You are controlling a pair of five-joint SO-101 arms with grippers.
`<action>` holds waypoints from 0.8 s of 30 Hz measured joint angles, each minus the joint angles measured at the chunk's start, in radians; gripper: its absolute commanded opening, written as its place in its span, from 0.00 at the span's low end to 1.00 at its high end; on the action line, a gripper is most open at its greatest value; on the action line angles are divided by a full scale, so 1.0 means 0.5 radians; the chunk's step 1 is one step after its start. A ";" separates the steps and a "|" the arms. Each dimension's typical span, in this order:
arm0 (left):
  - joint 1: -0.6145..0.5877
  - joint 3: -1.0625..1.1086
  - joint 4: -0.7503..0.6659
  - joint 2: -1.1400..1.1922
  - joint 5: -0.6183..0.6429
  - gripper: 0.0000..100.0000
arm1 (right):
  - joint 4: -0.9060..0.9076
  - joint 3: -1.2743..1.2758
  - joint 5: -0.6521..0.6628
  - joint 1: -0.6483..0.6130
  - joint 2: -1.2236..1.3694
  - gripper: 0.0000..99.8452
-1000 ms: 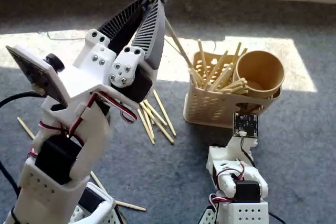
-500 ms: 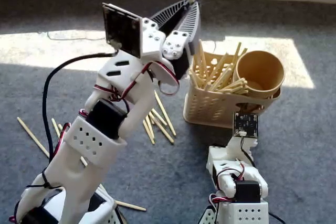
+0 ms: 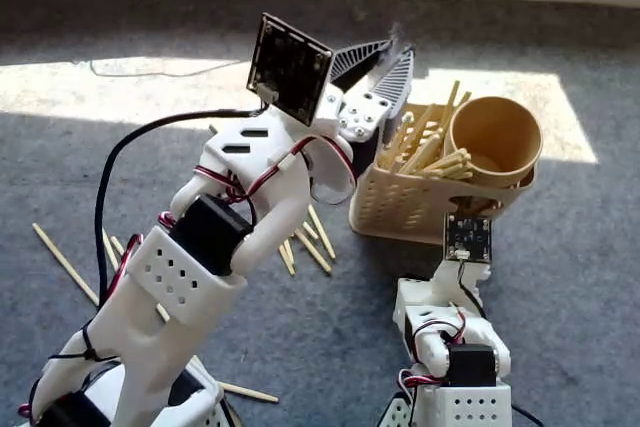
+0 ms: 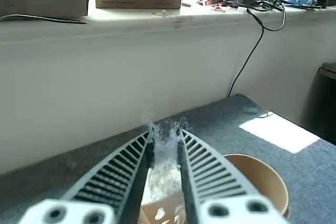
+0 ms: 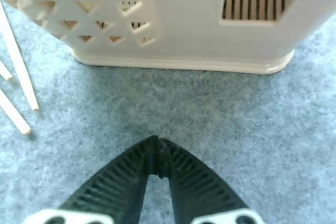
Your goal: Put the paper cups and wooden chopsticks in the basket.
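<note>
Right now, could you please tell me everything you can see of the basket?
The basket is a cream plastic tub with diamond lattice cut-outs in its walls and a slotted panel on one side. It stands upright on the grey carpet. Wooden chopsticks fill it, leaning out at angles, and a paper cup sits tilted at its right end. The left gripper hangs over its left end; I cannot tell whether they touch.

We hold our left arm stretched forward, left end effector [image 3: 397, 49] raised; our right end effector [image 5: 157, 153] hangs low, jaws pressed together.
</note>
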 measured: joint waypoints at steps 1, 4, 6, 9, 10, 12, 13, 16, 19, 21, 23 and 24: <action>-0.003 -0.003 0.025 0.000 0.000 0.09 | 0.000 0.000 0.000 0.000 0.000 0.01; -0.012 -0.003 0.092 0.000 0.000 0.09 | 0.000 0.000 0.000 0.000 0.000 0.01; -0.058 -0.006 0.166 0.000 0.000 0.09 | 0.000 0.000 0.000 0.000 0.000 0.01; -0.196 -0.006 0.313 -0.021 0.000 0.09 | 0.000 0.000 0.000 0.000 0.000 0.01; -0.252 -0.006 0.368 -0.040 -0.003 0.09 | 0.000 0.000 0.000 0.000 0.000 0.01; -0.365 0.015 0.454 -0.089 -0.003 0.08 | 0.000 0.000 0.000 0.000 0.000 0.01; -0.423 0.037 0.488 -0.117 -0.003 0.08 | 0.000 0.000 0.000 0.000 0.000 0.01; -0.614 0.117 0.565 -0.190 -0.003 0.08 | 0.000 0.000 0.000 0.000 0.000 0.01; -0.752 0.190 0.623 -0.261 0.006 0.08 | 0.000 0.000 0.000 0.000 0.000 0.01; -0.804 0.230 0.651 -0.276 0.000 0.08 | 0.000 0.000 0.000 0.000 0.000 0.01; -0.847 0.279 0.654 -0.276 0.000 0.08 | 0.000 0.000 0.000 0.000 0.000 0.01; -0.868 0.310 0.654 -0.276 0.000 0.08 | 0.000 0.000 0.000 0.000 0.000 0.01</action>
